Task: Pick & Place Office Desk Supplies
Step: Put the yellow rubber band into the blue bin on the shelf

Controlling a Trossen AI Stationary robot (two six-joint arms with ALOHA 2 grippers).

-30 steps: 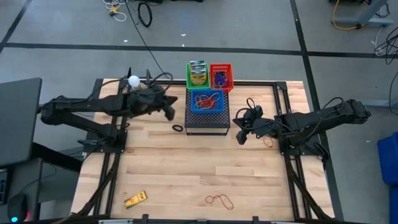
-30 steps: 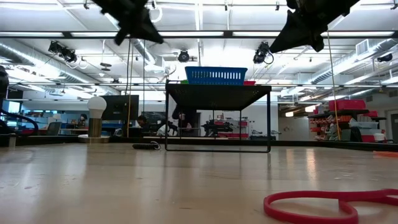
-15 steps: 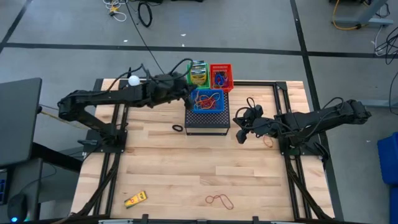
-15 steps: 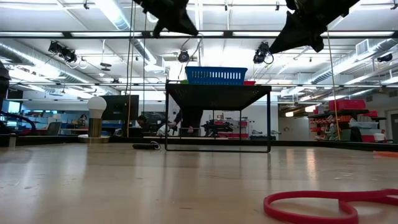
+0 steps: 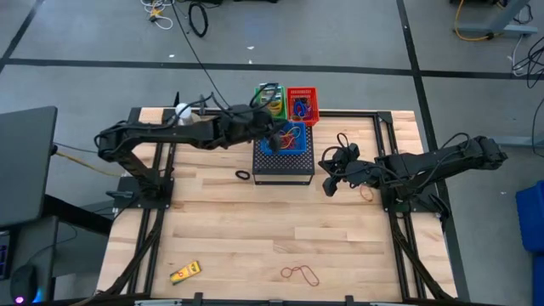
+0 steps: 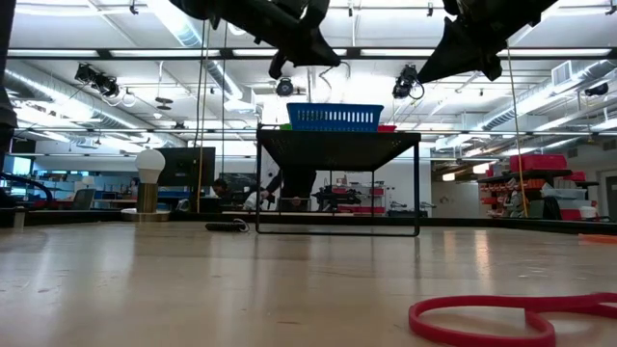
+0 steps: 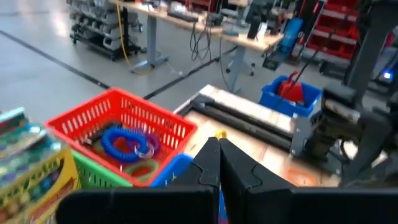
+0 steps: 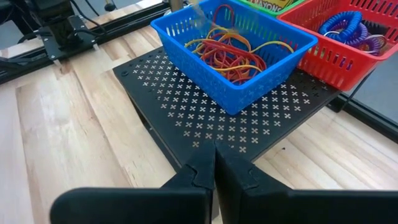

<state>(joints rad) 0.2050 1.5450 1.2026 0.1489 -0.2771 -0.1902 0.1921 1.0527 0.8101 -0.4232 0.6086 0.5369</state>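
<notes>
My left gripper point(image 5: 283, 129) hangs above the blue basket point(image 5: 284, 139) of red and yellow rubber bands point(image 8: 231, 53). It is shut. The blue basket stands on the black mesh box point(image 5: 283, 166). Behind it stand a red basket point(image 5: 302, 104) with coloured rings point(image 7: 127, 142) and a green basket point(image 5: 270, 102) with printed boxes. My right gripper point(image 5: 330, 182) is shut, touches nothing and hovers right of the mesh box. On the table lie a black ring point(image 5: 244, 175), a yellow item point(image 5: 185, 272) and loose rubber bands point(image 5: 299, 274). My left gripper has its fingertips point(image 7: 219, 148) shut, coming from the table's left and slanting down. Whether any part of a band is pinched between them is too small to tell.
A white light bulb point(image 5: 182, 110) stands near the table's far left corner. More rubber bands lie right of the mesh box point(image 5: 342, 140) and under the right arm point(image 5: 367, 194). The near half of the wooden table point(image 5: 255, 238) holds only the yellow item and one band cluster.
My left gripper has swung toward the table's right, from left of the mesh box to above the blue basket. My right arm has kept still.
</notes>
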